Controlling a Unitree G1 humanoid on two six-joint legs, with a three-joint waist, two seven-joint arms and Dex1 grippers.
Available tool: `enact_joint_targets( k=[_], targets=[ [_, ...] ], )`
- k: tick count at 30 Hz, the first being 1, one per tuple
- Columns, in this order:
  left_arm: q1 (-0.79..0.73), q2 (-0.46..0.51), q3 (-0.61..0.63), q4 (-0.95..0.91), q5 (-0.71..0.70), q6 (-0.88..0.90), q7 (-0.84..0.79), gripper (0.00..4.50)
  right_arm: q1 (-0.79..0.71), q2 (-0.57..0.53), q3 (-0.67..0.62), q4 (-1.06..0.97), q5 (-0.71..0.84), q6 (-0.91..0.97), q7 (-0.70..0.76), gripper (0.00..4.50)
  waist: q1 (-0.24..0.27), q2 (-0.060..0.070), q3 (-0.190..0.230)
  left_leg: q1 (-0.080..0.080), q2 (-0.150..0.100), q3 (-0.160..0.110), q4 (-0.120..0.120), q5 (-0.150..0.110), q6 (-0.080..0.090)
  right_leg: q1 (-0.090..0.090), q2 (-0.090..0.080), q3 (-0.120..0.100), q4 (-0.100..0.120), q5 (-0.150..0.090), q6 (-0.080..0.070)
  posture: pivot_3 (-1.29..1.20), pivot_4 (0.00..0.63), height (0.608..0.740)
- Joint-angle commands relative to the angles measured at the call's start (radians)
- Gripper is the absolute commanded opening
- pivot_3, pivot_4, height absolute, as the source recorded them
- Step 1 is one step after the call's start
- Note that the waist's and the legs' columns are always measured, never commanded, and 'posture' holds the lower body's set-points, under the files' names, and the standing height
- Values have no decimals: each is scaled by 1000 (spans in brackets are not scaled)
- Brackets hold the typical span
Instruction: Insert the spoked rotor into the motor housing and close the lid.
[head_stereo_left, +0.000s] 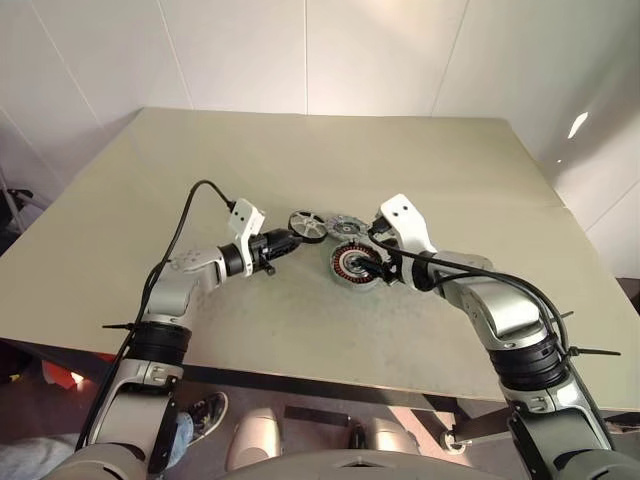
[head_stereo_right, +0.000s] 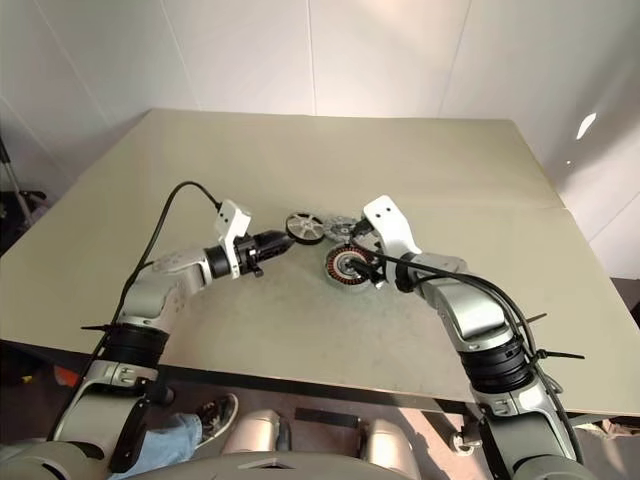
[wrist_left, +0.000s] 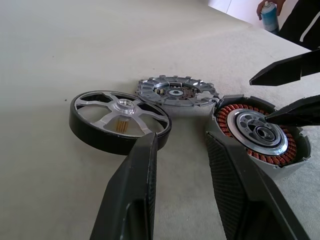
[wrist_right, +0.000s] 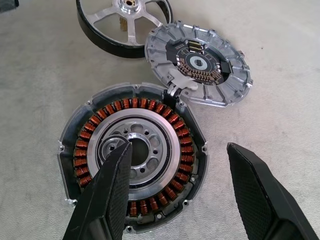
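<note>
Your spoked rotor lies flat on the table, untouched, just ahead of the left gripper and slightly to its far side, so the left arm is plainly the nearer one; being round and lying flat, it has no long axis to line up with, only a black rim to take across; the left fingers stand partly apart with nothing between them, though I judge that gap too narrow for the rim as it stands; just right of the rotor the lid lies against it, its near edge overlapping the motor housing, which sits open-faced with copper windings up; the right gripper hangs spread wide over the housing, one finger over its pale centre, holding nothing that I can see; all three parts rest on a plain beige table with white panelled walls beyond; a person's hand holding a spray can shows at the far edge.
</note>
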Motion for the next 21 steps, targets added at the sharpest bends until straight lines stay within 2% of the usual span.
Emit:
enact_joint_targets(
  k=[1, 21],
  targets=[
    [-8, 10, 3, -18, 1, -15, -2, 1632, -22, 6, -3, -36, 1, -6, -3, 3395, 0, 0, 0, 0, 0, 0, 0, 0, 0, 0, 0, 0, 0, 0, 0, 0, 0, 740],
    [-19, 17, -1, 2, 7, -23, -3, 1632, -27, 41, 5, -6, 0, -12, 4, 3395, 0, 0, 0, 0, 0, 0, 0, 0, 0, 0, 0, 0, 0, 0, 0, 0, 0, 740]
  ],
)
